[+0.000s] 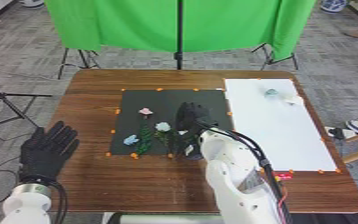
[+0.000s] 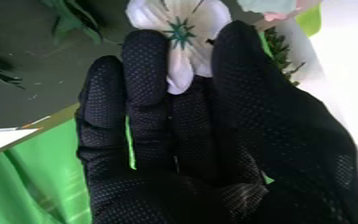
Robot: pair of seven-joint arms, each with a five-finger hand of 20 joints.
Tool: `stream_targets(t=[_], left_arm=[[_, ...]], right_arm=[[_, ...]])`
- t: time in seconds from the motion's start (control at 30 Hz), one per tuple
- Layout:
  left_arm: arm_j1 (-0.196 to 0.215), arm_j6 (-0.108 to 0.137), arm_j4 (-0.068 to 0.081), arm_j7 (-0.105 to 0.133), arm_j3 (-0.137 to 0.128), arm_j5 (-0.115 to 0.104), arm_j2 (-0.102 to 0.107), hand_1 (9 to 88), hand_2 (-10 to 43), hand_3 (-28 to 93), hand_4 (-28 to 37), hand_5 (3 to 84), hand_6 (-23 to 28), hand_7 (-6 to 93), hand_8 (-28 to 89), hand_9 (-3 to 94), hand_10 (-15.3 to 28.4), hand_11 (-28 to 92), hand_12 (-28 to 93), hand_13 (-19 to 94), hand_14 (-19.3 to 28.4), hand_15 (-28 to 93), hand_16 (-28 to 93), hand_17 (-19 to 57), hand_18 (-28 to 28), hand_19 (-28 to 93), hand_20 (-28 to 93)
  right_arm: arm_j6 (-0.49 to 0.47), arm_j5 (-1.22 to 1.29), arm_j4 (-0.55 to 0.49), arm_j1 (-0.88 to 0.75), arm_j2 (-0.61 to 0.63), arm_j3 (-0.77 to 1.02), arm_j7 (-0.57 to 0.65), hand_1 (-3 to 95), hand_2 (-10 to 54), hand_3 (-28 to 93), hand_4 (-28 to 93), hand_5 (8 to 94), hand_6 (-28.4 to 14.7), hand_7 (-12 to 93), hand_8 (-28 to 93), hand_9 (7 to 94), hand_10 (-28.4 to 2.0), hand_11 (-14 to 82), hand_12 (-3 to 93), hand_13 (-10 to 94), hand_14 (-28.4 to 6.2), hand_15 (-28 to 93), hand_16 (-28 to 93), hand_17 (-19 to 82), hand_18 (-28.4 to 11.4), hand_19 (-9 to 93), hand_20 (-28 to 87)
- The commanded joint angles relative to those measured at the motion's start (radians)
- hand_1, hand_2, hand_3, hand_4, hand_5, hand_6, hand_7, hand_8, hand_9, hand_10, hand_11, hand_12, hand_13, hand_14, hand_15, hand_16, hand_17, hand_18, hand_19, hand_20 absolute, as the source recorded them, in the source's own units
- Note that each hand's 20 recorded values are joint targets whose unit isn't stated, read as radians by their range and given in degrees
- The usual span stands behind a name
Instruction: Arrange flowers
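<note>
From my station I look down at the brown table (image 1: 95, 185). On it is the black mat (image 1: 171, 100), and at its 3 o'clock side the white board (image 1: 264, 135).

My right hand (image 1: 191, 114) is at the 3 o'clock part of the mat. In the wrist view its fingers are a little bent, and the white flower (image 2: 149, 15) has its petals between one fingertip and the thumb. This looks to me like a light pinch, but how firm it is I cannot say, because the glove covers much. Its green star under the petals is turned to the camera.

On the mat, counting from its centre, the pink flower (image 1: 145, 111) is at 10 o'clock and the blue flower (image 1: 130, 140) at 8 o'clock. The pale flower (image 1: 162, 126) is near the centre, between the blue one and my right hand. On the board, toward 1 o'clock, there is a bluish flower (image 1: 271, 92).

My left hand (image 1: 46, 152) is at 8 o'clock of the mat, well apart from the flowers. It is open with straight fingers, and it has hold of nothing.
</note>
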Motion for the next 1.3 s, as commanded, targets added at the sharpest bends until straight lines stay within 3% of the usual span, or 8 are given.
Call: stream_targets(t=[0.03, 0.23, 0.4, 0.8, 0.97, 1.03, 1.17, 1.3], left_arm=[[0.008, 0.002, 0.004, -0.009, 0.0, -0.003, 0.002, 28.6, 15.9, 73, -28.3, 48.2, 8.8, 13.4, -9, 41.4, 14.7, 23, 13, 31, 15.4, 44, -6, -4.4, 15.0, 36, 18], [0.012, 0.007, 0.001, -0.01, 0.001, -0.002, 0.001, 28.5, 16.0, 73, -28.3, 48.0, 9.1, 13.3, -9, 41.5, 14.6, 23, 13, 31, 15.3, 44, -6, -4.3, 14.9, 36, 18], [0.011, 0.014, 0.001, -0.015, 0.003, -0.002, 0.001, 28.4, 16.3, 72, -28.3, 48.0, 9.4, 13.0, -9, 41.5, 14.7, 23, 13, 31, 15.4, 44, -6, -4.3, 14.9, 36, 19], [0.007, 0.016, 0.004, -0.019, 0.004, -0.003, 0.005, 28.3, 16.8, 72, -28.3, 48.0, 9.7, 12.8, -9, 41.5, 14.9, 23, 13, 31, 15.4, 44, -6, -4.4, 15.0, 36, 19], [0.003, 0.006, 0.004, -0.015, 0.006, -0.001, -0.001, 28.1, 16.7, 72, -28.3, 48.0, 9.7, 12.8, -9, 41.5, 14.8, 23, 13, 31, 15.4, 45, -6, -4.5, 15.0, 36, 19], [0.003, 0.005, 0.002, -0.01, 0.007, -0.003, -0.005, 28.1, 16.7, 72, -28.3, 47.9, 9.7, 12.8, -9, 41.5, 14.8, 23, 13, 31, 15.4, 44, -6, -4.5, 15.0, 36, 19], [0.002, -0.003, 0.001, -0.009, 0.006, 0.006, -0.007, 28.1, 16.7, 72, -28.3, 47.9, 9.7, 12.8, -9, 41.5, 14.8, 23, 13, 31, 15.4, 44, -6, -4.5, 15.0, 36, 19], [0.014, -0.006, -0.004, -0.001, 0.004, 0.005, -0.009, 28.0, 16.8, 72, -28.3, 47.9, 9.7, 12.8, -9, 41.4, 14.8, 23, 13, 31, 15.4, 44, -6, -4.4, 14.9, 36, 18]], right_arm=[[-0.032, 0.007, -0.014, -0.001, 0.002, -0.008, 0.021, 61.7, -9.5, 67, -28, 67.9, -1.6, 25, -4, 77.3, -11.9, 10.2, 41.2, 59, -8.4, 47, 49, 28, -19.0, 74, 42], [-0.051, 0.024, -0.029, -0.004, 0.002, -0.014, 0.033, 60.2, -9.5, 67, -28, 66.7, -1.5, 23, -4, 77.0, -11.9, 10.1, 40.7, 56, -10.9, 56, 49, 28, -20.1, 75, 43], [-0.051, 0.031, -0.036, -0.004, 0.003, -0.014, 0.034, 55.8, -9.5, 71, -28, 58.1, -2.2, 18, -13, 70.5, -12.8, 16.4, 34.4, 55, -13.8, 64, 44, 27, -21.9, 77, 44], [-0.077, 0.048, -0.056, -0.003, 0.006, -0.004, 0.043, 52.7, -9.5, 73, -28, 57.8, -2.8, 17, -13, 68.2, -13.7, 19.9, 28.3, 54, -15.1, 67, 40, 26, -22.5, 78, 44], [-0.03, 0.027, -0.064, 0.026, 0.002, 0.072, 0.04, 51.0, -9.5, 75, -28, 58.0, -2.9, 17, -13, 66.4, -14.4, 22.2, 24.8, 54, -15.4, 68, 36, 26, -22.4, 78, 44], [-0.005, 0.031, -0.054, 0.066, 0.041, 0.109, 0.055, 50.4, -9.5, 76, -28, 57.8, -2.9, 16, -13, 65.4, -14.8, 22.7, 22.8, 53, -15.4, 66, 34, 26, -22.1, 77, 43], [0.072, 0.036, -0.02, 0.135, 0.15, 0.184, 0.112, 49.1, -9.5, 78, -28, 56.2, -3.3, 16, -13, 58.3, -15.8, 17.0, 16.9, 50, -14.4, 48, 21, 26, -21.0, 69, 33], [0.142, 0.012, 0.062, 0.197, 0.204, 0.262, 0.178, 48.3, -9.5, 79, -28, 55.1, -3.5, 17, -13, 51.1, -16.0, 13.7, 14.7, 43, -16.3, 38, 15, 25, -21.1, 57, 24]])
